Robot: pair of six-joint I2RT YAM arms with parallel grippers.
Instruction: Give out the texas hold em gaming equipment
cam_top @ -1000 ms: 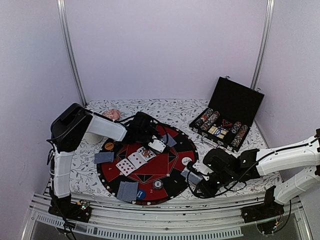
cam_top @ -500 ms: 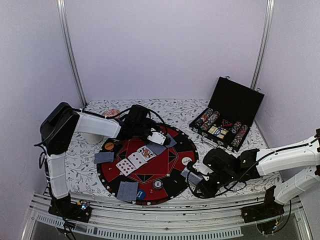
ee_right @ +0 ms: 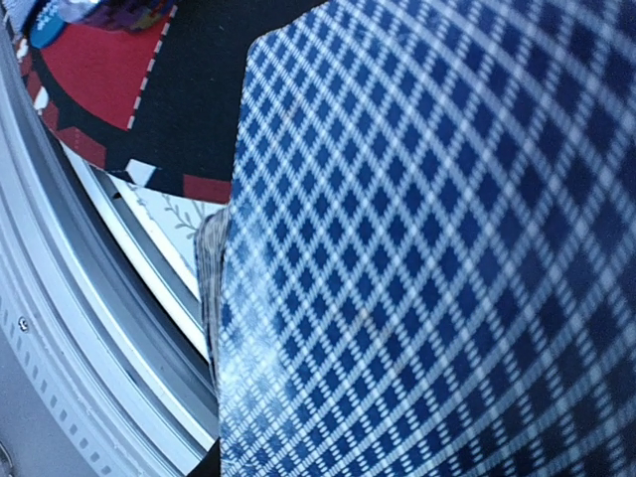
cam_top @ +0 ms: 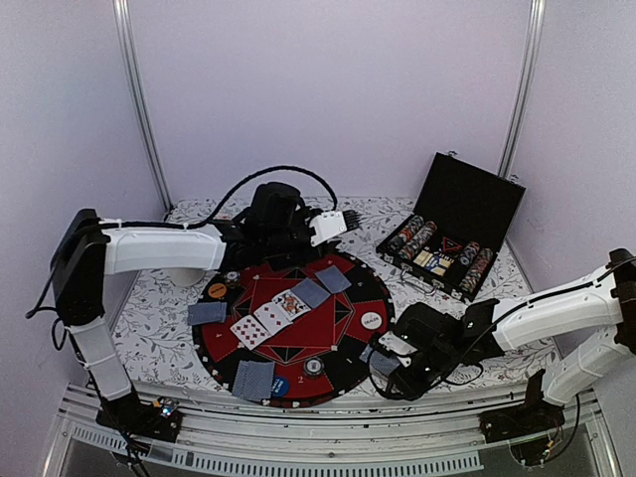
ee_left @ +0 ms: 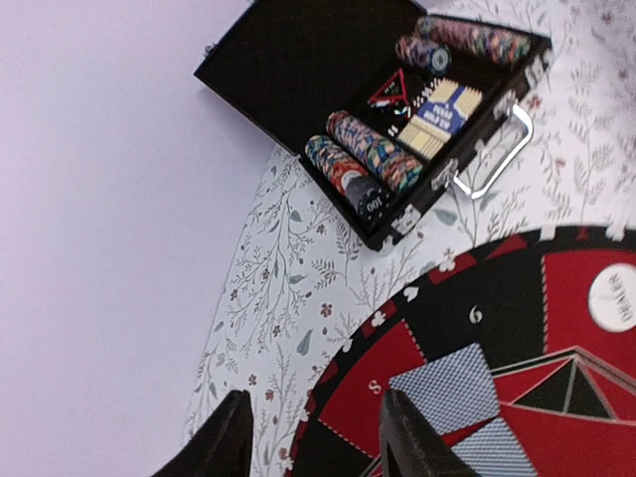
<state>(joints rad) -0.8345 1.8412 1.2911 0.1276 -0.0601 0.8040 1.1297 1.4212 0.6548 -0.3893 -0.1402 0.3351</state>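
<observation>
A round red and black mat (cam_top: pixel 343 316) holds three face-up cards (cam_top: pixel 270 316), face-down blue-backed cards (cam_top: pixel 333 278), an orange disc (cam_top: pixel 217 291), a white disc (cam_top: pixel 371 320), a blue disc (cam_top: pixel 280 386) and one chip (cam_top: pixel 314 366). My left gripper (cam_top: pixel 336 225) is open and empty, raised above the mat's far edge. In its wrist view the gripper (ee_left: pixel 313 447) hangs over the mat rim, next to two face-down cards (ee_left: pixel 447 388). My right gripper (cam_top: pixel 383 358) is shut on a deck of cards (ee_right: pixel 447 248) at the mat's front right edge. The deck hides its fingers.
An open black case (cam_top: pixel 452 243) with rows of striped poker chips (ee_left: pixel 363 164) stands at the back right. Face-down cards lie at the mat's left (cam_top: pixel 207 313) and front (cam_top: pixel 253 378). A metal rail (ee_right: pixel 79 328) runs along the table's near edge.
My left gripper has lifted off the mat's middle and swung to the back right. A face-down card lies where it was. My right gripper with the deck has shifted slightly left.
</observation>
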